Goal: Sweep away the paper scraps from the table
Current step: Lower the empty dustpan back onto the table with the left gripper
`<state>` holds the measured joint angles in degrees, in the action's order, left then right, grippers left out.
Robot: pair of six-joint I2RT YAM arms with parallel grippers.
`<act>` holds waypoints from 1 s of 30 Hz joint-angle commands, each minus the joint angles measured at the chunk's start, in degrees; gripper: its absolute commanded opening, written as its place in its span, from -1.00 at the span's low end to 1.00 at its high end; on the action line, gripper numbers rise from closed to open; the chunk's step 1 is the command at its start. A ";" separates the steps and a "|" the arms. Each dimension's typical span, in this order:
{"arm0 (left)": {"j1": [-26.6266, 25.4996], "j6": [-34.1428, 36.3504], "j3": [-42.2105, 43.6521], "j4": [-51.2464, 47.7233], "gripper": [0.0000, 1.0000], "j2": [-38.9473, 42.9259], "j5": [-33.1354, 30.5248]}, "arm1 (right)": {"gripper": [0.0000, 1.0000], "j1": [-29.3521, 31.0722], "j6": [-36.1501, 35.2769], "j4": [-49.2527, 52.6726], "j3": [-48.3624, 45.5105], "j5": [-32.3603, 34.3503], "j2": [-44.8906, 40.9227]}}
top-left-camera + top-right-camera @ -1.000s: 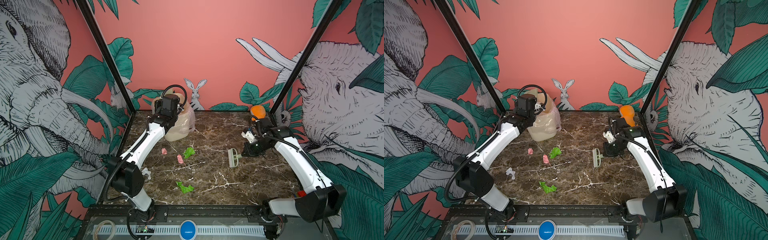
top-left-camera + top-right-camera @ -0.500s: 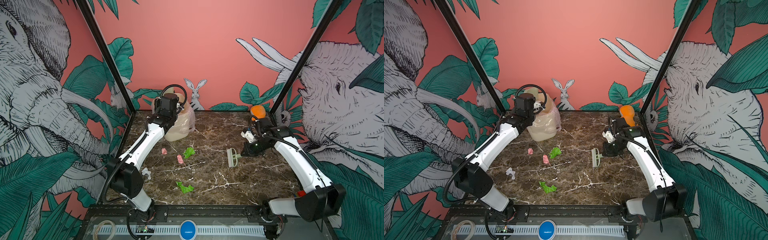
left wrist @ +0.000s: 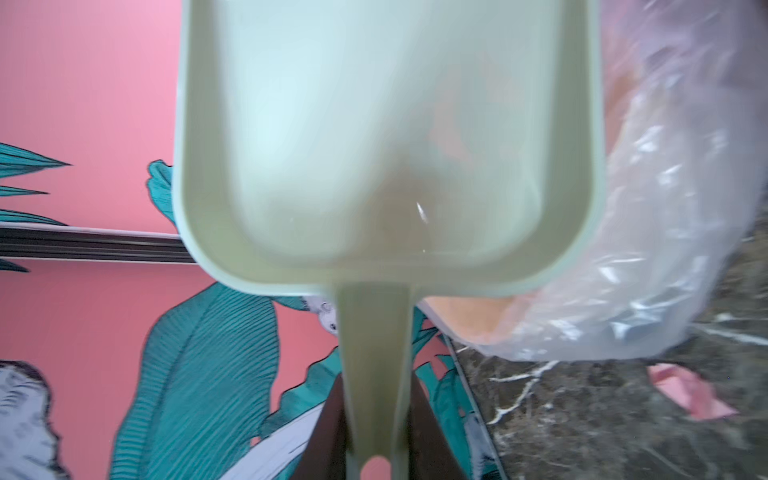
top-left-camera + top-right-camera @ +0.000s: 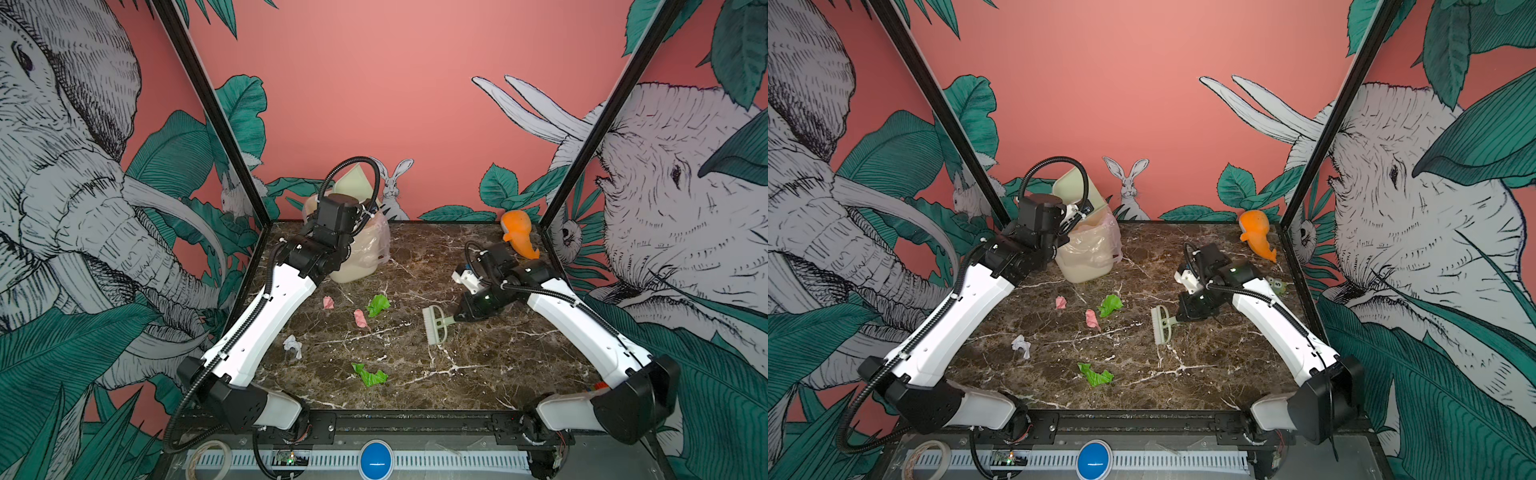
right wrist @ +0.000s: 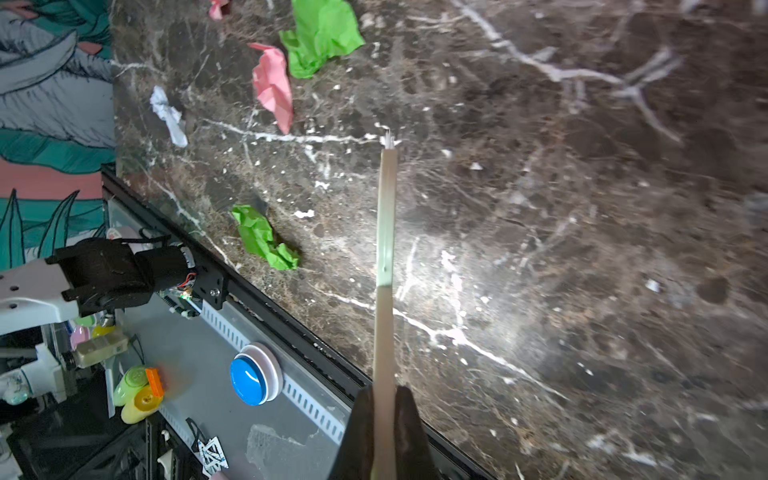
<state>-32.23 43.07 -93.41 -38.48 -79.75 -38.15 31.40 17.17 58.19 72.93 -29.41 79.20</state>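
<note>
Dark marble table (image 4: 498,374), bearing plastic-lined bin (image 4: 357,266); inside of the bin hidden, contents not possible to tell. Above the bin, pale green dustpan (image 3: 386,145), handle clamped tight between fingers of left gripper (image 3: 376,419). Right of the bin, well apart, small brush (image 4: 435,330), handle pinched in closed right gripper (image 5: 384,415). In front of the bin, five paper scraps (image 4: 377,305), green, pink, white, loose on the table.
</note>
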 commanded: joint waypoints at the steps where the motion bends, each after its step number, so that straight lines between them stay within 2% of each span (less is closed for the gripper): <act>1: -0.12 -17.40 2.84 -8.65 -0.87 3.22 9.82 | -1.00 5.49 6.20 -9.08 -1.30 -4.11 1.27; 5: -0.13 -24.70 8.70 -7.91 -0.85 7.34 15.83 | -1.00 11.64 8.84 -15.33 -2.00 -6.39 4.09; 8: -0.20 -27.25 11.35 -7.39 -0.84 9.30 17.31 | -1.00 15.35 8.87 -16.99 -0.69 -7.96 7.30; 17: -0.13 -27.69 13.31 -9.18 -0.85 11.33 16.07 | -1.00 22.90 9.26 -20.05 4.52 -13.48 15.87; 22: -0.17 -27.60 14.20 -10.85 -0.85 13.38 15.64 | -1.00 25.57 9.90 -20.96 6.63 -14.40 20.23; 30: -0.12 -28.26 16.69 -12.51 -0.85 15.84 16.97 | -1.00 25.95 9.07 -16.23 8.99 -9.67 24.93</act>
<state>-32.32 16.32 -77.95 -49.12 -65.25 -22.44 57.39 26.83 39.48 80.34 -41.08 104.12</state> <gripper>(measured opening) 0.198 0.070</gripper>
